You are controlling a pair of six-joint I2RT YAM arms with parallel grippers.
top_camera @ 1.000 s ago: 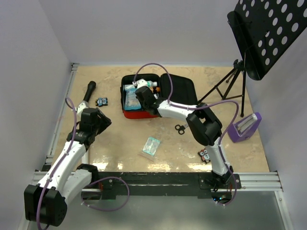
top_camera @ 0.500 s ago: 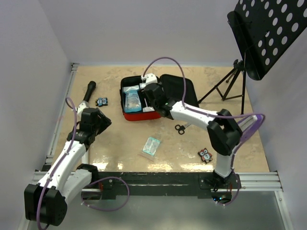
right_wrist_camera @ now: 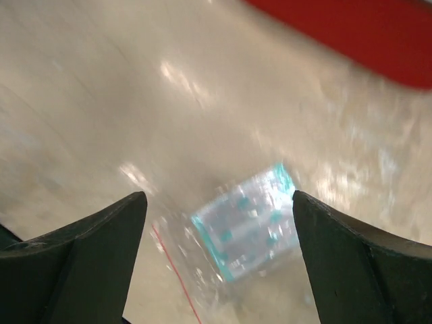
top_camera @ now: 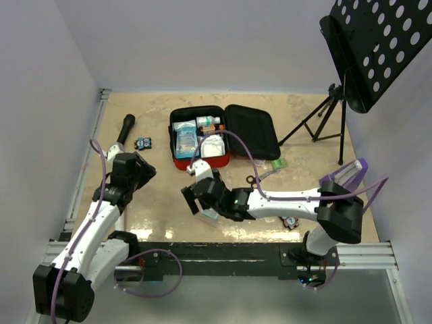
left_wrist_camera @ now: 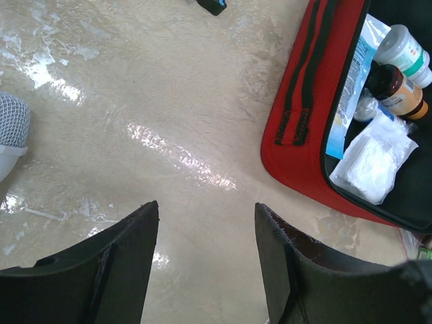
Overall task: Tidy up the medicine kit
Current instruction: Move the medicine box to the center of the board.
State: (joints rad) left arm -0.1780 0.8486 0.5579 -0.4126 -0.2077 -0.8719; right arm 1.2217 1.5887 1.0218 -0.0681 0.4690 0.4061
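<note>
Toward the table's far middle: the medicine kit [top_camera: 192, 162], a red rounded-square soft zip case, lies open with its black-lined lid [top_camera: 251, 131] flopped to the right and its tray facing up.
Kit contents: a flat blue-and-white packet [top_camera: 183, 140], a white bottle with a green band [top_camera: 206, 121], a brown bottle with an orange label [left_wrist_camera: 395, 88], and a white gauze-like pack in clear wrap [top_camera: 212, 145].
Right gripper [right_wrist_camera: 217, 202]: low over the near part of the table, fingers spread wide with nothing between them. It is directly above a clear zip packet with teal print [right_wrist_camera: 246, 226], not touching it.
What has changed: a second ago this arm reached into the tray with its fingers nearly pressed together. Now it is out of the kit, and the white pack lies where it was working.
Meaning: one item appears to be stowed, and the clear zip packet looks like the next pick.
Left gripper [left_wrist_camera: 204, 212]: over the table just left of the kit, fingers partly spread, holding nothing, unmoved over the last second.
Still loose: black scissors [top_camera: 253, 180] and a small green sachet [top_camera: 279, 164], both on the table near the lid.
Next move calls for: a flat, low pinch, since the thin film could slip.
</note>
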